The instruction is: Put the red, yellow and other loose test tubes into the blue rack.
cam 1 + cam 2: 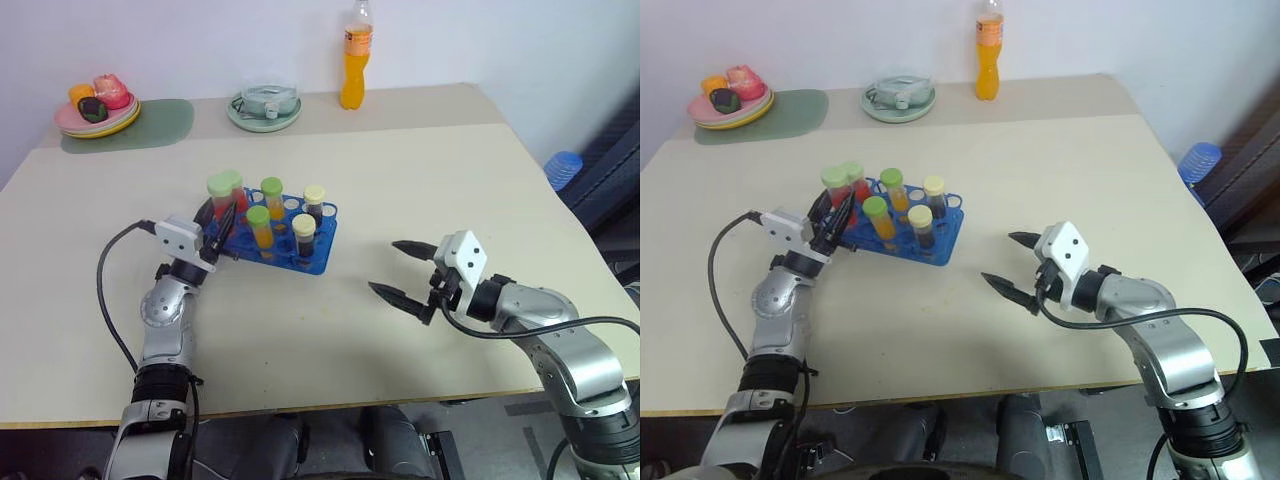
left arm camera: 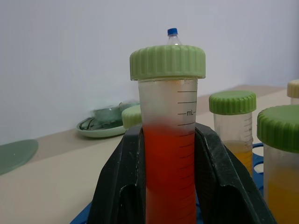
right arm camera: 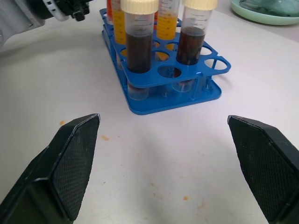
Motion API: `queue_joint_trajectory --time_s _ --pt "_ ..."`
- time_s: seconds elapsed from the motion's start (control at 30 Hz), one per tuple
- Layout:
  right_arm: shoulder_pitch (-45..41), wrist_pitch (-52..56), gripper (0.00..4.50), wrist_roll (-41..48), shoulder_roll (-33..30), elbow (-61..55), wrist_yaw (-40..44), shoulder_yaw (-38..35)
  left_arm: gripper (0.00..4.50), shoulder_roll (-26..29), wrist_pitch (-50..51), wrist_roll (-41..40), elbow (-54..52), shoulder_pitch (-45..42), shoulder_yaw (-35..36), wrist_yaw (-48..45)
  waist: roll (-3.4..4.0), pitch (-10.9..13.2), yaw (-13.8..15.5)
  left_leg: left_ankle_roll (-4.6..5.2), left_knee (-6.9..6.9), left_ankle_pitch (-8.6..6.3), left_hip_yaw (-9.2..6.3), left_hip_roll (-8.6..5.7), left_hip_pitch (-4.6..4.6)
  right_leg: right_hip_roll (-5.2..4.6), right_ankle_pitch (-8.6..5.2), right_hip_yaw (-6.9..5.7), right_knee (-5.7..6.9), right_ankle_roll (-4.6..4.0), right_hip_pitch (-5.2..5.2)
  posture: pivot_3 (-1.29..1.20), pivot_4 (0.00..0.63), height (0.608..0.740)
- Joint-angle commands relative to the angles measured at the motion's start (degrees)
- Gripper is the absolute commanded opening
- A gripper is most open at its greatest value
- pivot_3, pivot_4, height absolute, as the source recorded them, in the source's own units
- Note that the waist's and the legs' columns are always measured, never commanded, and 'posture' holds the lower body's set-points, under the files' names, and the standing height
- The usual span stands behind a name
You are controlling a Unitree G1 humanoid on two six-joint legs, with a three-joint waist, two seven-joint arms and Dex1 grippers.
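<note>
You see a blue plastic rack [image 1: 290, 243] with round holes near the middle of the beige table [image 1: 420, 180]. It holds clear, graduated tubes: two with cream ribbed caps and dark brown liquid [image 3: 138, 42] at its right end, and green-capped ones with orange-yellow liquid [image 1: 260, 228] beside them. The left gripper [image 2: 170, 177] has its black, wedge-shaped jaws clenched on a tube of red liquid [image 2: 169, 158] with a ribbed green cap; the tube stands upright between the jaws at the rack's left end. The right gripper [image 1: 402, 270] hovers over bare table to the right of the rack, well apart from it, jaws released and spread wide, their pads [image 3: 77, 163] finely textured.
</note>
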Motion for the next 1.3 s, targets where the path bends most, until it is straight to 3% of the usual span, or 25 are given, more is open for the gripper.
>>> queue_joint_trajectory --time_s 0.03,0.43,0.47,0.63,1.0,1.3 --pt "-0.3 -0.7 4.5 0.9 -0.1 -2.2 0.2 -1.0 0.75 0.2 -1.1 -0.1 1.4 0.2 -0.3 -0.7 0.0 0.0 0.4 0.0 0.0 0.0 0.01 0.0 0.01 0.0 0.0 0.0 0.0 0.0 0.0 0.0 0.15 0.74" --pt "-0.4 -0.8 4.5 0.9 0.0 -1.7 0.1 -1.4 0.75 0.2 -0.7 -5.0 4.9 -0.5 0.9 -4.8 0.0 0.0 0.8 0.01 0.0 -0.01 0.03 0.0 0.01 0.0 0.01 0.02 -0.01 0.01 0.0 0.0 0.15 0.74" --pt "-0.3 -0.8 4.5 1.0 0.0 -1.8 0.1 -1.5 1.84 0.2 -0.3 -5.7 4.6 -0.3 0.9 -5.4 0.0 0.0 0.8 0.01 0.0 -0.01 0.03 0.0 0.01 0.0 0.01 0.02 -0.01 0.01 0.0 0.0 0.15 0.74" --pt "0.0 -0.6 4.5 1.1 -0.1 -2.0 0.0 -1.7 4.38 0.0 1.1 -6.3 2.8 0.4 0.8 -5.8 0.0 0.0 0.8 0.01 0.0 -0.01 0.02 0.0 0.0 0.01 0.01 0.02 -0.01 0.01 -0.01 0.0 0.15 0.74" --pt "1.5 -0.6 4.5 0.9 0.5 -2.7 -1.3 -1.6 4.45 4.2 9.6 -7.8 -7.0 2.7 0.6 -7.7 0.0 0.0 0.8 0.02 0.02 -0.01 0.02 0.0 -0.01 0.01 0.01 0.02 -0.02 0.02 -0.01 0.0 0.15 0.74" --pt "6.0 -1.3 4.5 -2.1 2.7 -3.2 -8.4 -3.5 4.45 9.8 28.5 -13.2 -17.9 7.3 0.6 -10.0 0.01 0.0 0.9 0.02 0.02 -0.01 0.01 0.0 -0.01 0.02 0.01 0.03 0.0 0.02 -0.01 0.0 0.15 0.74"
